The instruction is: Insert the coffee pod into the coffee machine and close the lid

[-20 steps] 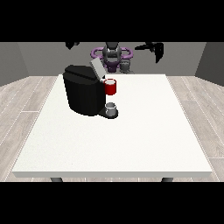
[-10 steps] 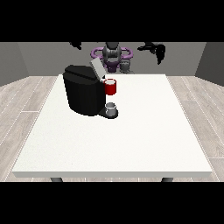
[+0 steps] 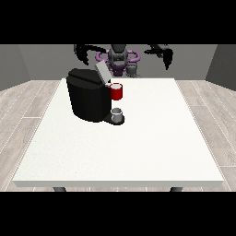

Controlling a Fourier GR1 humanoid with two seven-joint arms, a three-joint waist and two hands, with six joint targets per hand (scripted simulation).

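Note:
The black coffee machine [image 3: 89, 99] stands on the left half of the white table [image 3: 152, 138], with its grey lid [image 3: 102, 71] tilted up and open. A red thing at the machine [image 3: 116, 91] sits under the lid at its front. A grey thing [image 3: 117, 115] rests on the machine's base. Another small grey thing [image 3: 132, 69] stands at the table's far edge, close to the robot's body. Both hands are raised above the far edge and hold nothing: the hand at the view's left [image 3: 83, 52] and the hand at the view's right [image 3: 164, 54], fingers hanging relaxed.
The robot's torso [image 3: 118, 57] is behind the table's far edge, between the two raised arms. White table surface stretches to the right of and in front of the machine. Wooden floor surrounds the table.
The hand at the view's left has drifted clearly lower and inward over the far edge; the hand at the view's right has only sunk slightly. The machine, its lid and the grey things have not moved.

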